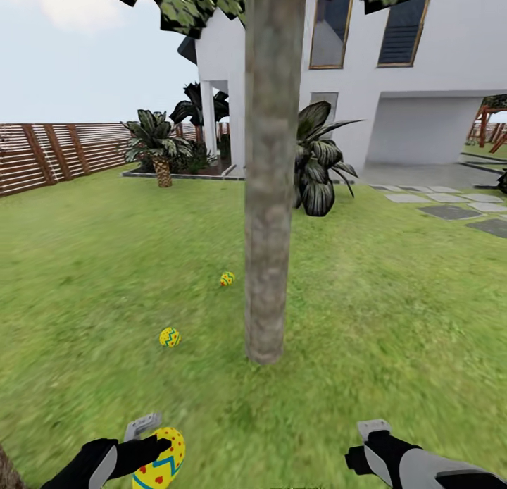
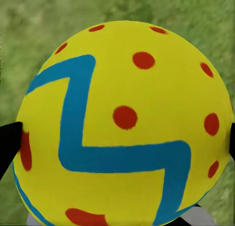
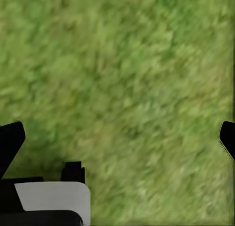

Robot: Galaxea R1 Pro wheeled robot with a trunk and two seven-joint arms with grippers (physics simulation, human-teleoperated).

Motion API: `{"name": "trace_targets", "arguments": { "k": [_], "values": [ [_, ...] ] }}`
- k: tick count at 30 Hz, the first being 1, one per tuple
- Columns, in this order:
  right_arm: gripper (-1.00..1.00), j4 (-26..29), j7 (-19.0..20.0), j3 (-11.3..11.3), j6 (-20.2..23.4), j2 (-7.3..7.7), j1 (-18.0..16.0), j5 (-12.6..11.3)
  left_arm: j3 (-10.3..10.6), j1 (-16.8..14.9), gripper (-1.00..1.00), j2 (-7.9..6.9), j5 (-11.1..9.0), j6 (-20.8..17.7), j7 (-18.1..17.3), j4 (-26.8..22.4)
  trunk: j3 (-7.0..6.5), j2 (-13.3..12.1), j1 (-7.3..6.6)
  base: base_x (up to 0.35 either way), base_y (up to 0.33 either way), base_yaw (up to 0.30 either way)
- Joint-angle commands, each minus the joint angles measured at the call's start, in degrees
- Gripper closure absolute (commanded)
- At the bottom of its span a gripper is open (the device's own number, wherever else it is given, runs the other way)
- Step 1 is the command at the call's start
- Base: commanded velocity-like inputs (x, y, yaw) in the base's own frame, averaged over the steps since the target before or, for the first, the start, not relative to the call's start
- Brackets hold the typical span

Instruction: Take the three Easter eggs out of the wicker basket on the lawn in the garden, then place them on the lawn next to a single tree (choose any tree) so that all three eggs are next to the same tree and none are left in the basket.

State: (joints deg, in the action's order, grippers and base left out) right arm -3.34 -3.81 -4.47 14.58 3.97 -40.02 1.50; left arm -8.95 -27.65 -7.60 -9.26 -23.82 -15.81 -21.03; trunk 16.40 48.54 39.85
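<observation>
While the tree (image 1: pixel 271 193) stands straight ahead in the head view, with its grey-brown trunk rising from the lawn (image 1: pixel 394 299), two Easter eggs are seen lying on the grass to the left of it. One egg (image 1: pixel 227 279) lies near the trunk, a little behind its base; the other egg (image 1: pixel 170 337) lies further to the left and nearer to the robot, apart from the trunk. The third egg (image 1: pixel 161 461) is held in the left gripper (image 1: pixel 151 450), low at the left of the head view, above the grass. In the left wrist view this egg (image 2: pixel 125 123) is shown very close, yellow with a blue zigzag and red dots, and a dark fingertip (image 2: pixel 9 143) is pressed against its side, so the fingers are clamped on it.

The right gripper (image 1: pixel 370 450) is held low over bare grass at the right. In the right wrist view its dark fingertips (image 3: pixel 10 143) are seen at the two edges with a wide stretch of grass between them, so the fingers are set apart and nothing is held.

Behind the tree a white house (image 1: pixel 436 59) is seen, with a dark leafy plant (image 1: pixel 317 165) just beside the trunk line and a short palm-like plant (image 1: pixel 156 147) further left. A brown slatted fence (image 1: pixel 56 154) runs along the left side, and grey stepping stones (image 1: pixel 451 207) lie on the right. Between the held egg and the trunk only open grass is seen.
</observation>
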Motion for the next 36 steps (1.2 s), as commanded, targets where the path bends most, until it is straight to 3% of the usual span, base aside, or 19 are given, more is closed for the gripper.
{"name": "trace_targets", "arguments": {
  "k": [1,13,22,28,36],
  "values": [
    [-1.00,-0.08,0.02,-0.44,0.18,-0.05,-0.06,0.17,-0.37,-0.04,1.00,0.04,-0.24,-0.52,-0.09,-0.05,-0.11,-0.36,-0.23,-0.149,-0.303,0.280],
    [-1.00,-0.09,-0.73,-0.36,0.13,-0.10,-0.06,0.09,-0.37,-0.04,1.00,0.00,-0.31,-0.52,-0.01,-0.07,-2.27,-5.17,-2.87,-0.132,-0.310,0.291],
    [-1.00,-0.09,-0.68,-0.36,0.16,-0.01,-0.06,0.00,-0.44,-0.04,1.00,-0.01,-0.43,-0.52,-0.14,-0.07,-3.88,-8.78,-4.85,0.001,-0.060,0.033],
    [-1.00,-0.09,-0.68,-0.36,0.10,-0.01,-0.06,0.00,-0.37,-0.04,1.00,1.11,-0.32,-0.57,2.42,0.02,-4.96,-11.19,-6.16,0.300,-0.156,0.000],
    [-1.00,-0.09,-0.66,-0.36,0.07,0.02,-0.06,-0.03,-0.37,-0.04,1.00,1.19,-0.32,-0.56,2.54,0.02,-6.39,-14.40,-7.92,0.322,-0.054,0.000]
  ]
}}
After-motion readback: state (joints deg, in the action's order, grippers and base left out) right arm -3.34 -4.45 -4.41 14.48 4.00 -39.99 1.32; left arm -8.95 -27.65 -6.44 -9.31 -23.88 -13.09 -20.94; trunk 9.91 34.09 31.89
